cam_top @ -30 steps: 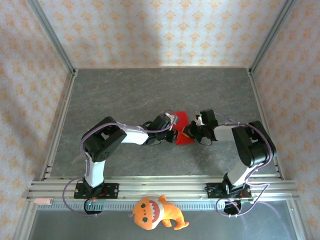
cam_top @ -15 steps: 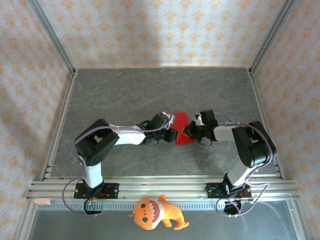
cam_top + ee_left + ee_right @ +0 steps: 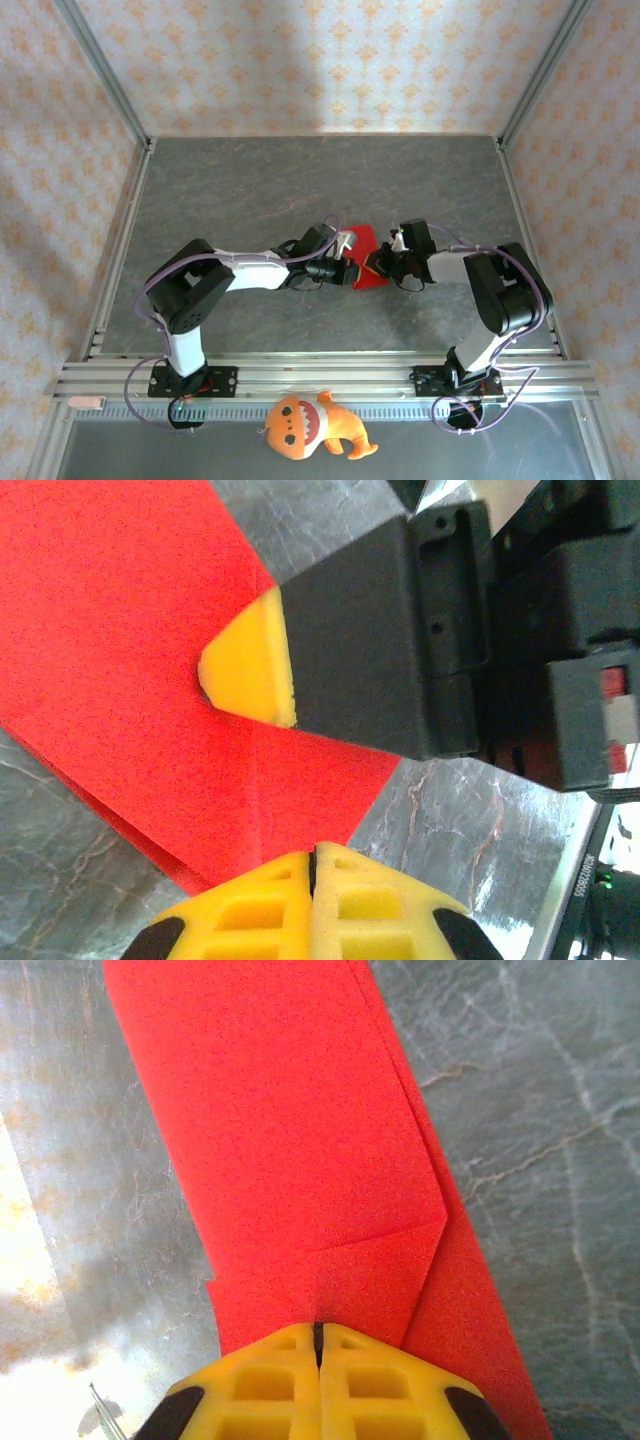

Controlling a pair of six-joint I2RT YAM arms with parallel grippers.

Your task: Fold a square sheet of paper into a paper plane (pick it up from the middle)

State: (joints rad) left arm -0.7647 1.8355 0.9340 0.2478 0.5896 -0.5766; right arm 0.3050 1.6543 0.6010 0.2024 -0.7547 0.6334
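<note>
So the square sheet of paper [image 3: 364, 240] is lying about mid-table [image 3: 250, 190], already folded into a layered, pointy shape, and both arms are reaching in low from either side so they meet right on top of it. From overhead the two wrists cover a good chunk of the red. The left gripper [image 3: 348, 268] is on its left edge, the right gripper [image 3: 376, 264] on its right, and they're just beside each other. The left wrist camera shows the left gripper [image 3: 313, 865] with its yellow tips pressed together, no gap, sitting at a corner of the paper [image 3: 120, 660]. The right one's black finger and yellow pad [image 3: 250, 670] pokes in from the side with its tip on the red, and that chunky black body blocks most of the table behind it. The right wrist view is the same deal: tips closed tight [image 3: 318, 1345] at the near edge of the paper [image 3: 290, 1130], right where a faint crease runs up into a folded flap. Whether either one actually has paper nipped between the tips or is just pressing on it, I can't tell. The orange plush toy [image 3: 305, 425] sits well apart, on the near side of the metal rail [image 3: 320, 372] — nowhere near the action.
</note>
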